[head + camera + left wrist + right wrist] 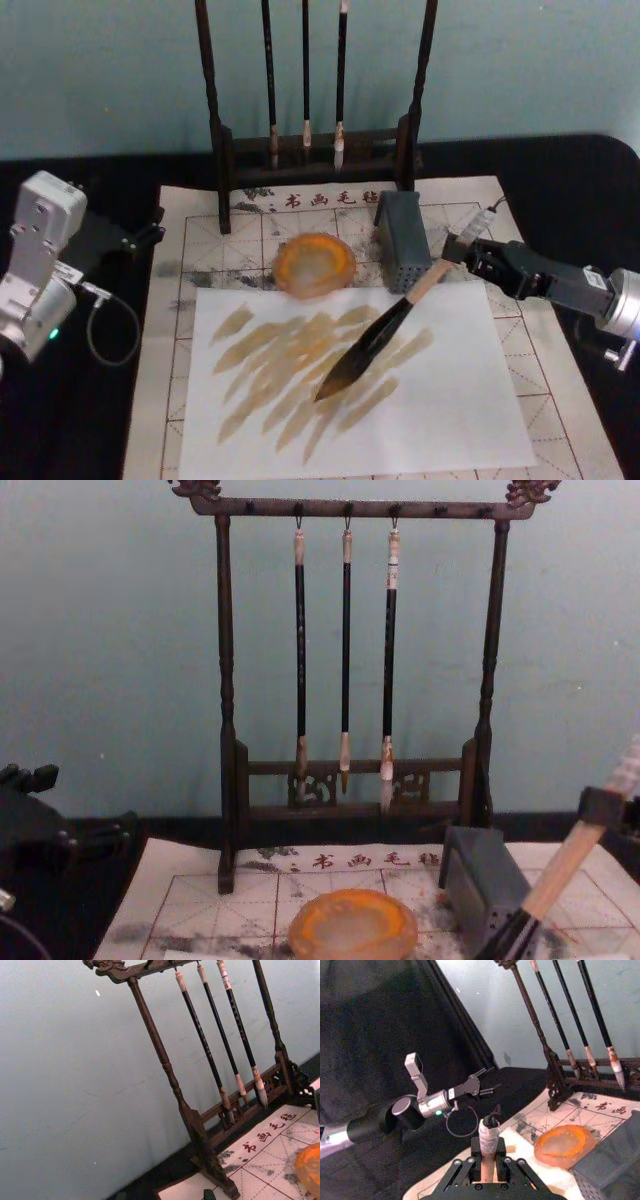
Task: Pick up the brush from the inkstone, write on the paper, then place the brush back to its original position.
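Note:
The brush (385, 325) slants down over a plain white sheet (440, 400) streaked with tan strokes, its black bristles touching the sheet near the middle. My right gripper (452, 252) is shut on the pale handle near its white wrapped end (489, 1135); the handle (568, 865) also rises at the chest view's lower right. The white sheet lies on the paper (190, 330), a grid sheet with red characters. The inkstone (315, 264) sits just beyond the white sheet, holding nothing. My left gripper (150, 232) is held open at the far left above the black cloth.
A grey perforated block (403, 240) stands right of the inkstone, close to the brush handle. A dark wooden rack (225, 680) with three thin hanging brushes (345, 650) stands at the back, in front of a pale wall. Black cloth covers both sides.

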`<state>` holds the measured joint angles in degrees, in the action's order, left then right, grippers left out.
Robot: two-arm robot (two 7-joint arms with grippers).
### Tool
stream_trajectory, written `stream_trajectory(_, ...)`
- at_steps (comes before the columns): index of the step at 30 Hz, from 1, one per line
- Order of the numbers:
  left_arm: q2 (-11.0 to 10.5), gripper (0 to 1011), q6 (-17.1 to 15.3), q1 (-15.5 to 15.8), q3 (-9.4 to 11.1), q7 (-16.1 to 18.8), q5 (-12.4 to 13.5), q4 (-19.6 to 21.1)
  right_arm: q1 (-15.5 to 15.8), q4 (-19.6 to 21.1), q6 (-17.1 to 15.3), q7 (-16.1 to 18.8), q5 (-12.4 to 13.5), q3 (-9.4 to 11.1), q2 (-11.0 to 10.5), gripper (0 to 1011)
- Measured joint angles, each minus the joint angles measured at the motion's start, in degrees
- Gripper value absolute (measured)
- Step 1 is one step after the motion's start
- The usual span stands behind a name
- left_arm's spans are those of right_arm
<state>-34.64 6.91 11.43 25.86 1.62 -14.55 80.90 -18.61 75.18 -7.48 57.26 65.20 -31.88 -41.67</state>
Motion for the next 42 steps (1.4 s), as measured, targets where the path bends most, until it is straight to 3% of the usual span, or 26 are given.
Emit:
stream_trajectory(16, 0.00, 1001, 0.00, 0.00, 0.00, 0.00, 0.00, 0.00, 0.28, 2.17, -0.53, 0.32, -1.49, -1.22, -2.27, 181)
stream_trajectory(42, 0.00, 1001, 0.00, 0.00, 0.00, 0.00, 0.00, 0.00, 0.40, 2.36, -1.04, -0.37, -1.13, -1.30, -2.22, 181)
